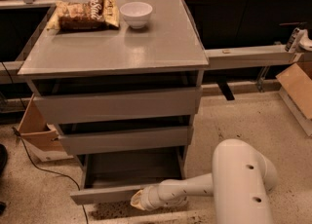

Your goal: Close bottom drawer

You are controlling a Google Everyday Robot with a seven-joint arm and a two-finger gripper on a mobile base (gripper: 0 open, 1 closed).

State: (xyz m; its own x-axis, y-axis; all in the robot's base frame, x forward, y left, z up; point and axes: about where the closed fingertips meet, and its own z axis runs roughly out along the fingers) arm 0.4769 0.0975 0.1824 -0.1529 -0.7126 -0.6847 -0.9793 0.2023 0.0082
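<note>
There is one grey cabinet (122,47) with three drawers. On its flat top sit one white bowl (136,12) and one snack bag (87,13). The bag lies at 9 o'clock from the bowl, just beside it. Both are near the back edge of the top.

The top drawer (117,106) and the middle drawer (126,140) stick out a little. The bottom drawer (102,195) is the lowest one, at 6 o'clock under the others. It is pulled out the most, so you can look down into its grey box.

The cabinet stands on a speckled floor (243,116). One cardboard box (36,133) leans at 9 o'clock from the cabinet, and one more box (295,84) is over at 3 o'clock. One black cable (39,167) runs along the floor near the first box.

There is one white robot arm (195,186). It comes in low from 4 o'clock and lies almost flat, pointing toward 9 o'clock. The gripper (138,199) is near the middle of the bottom drawer's thin front panel. I cannot tell if the gripper is open or closed.
</note>
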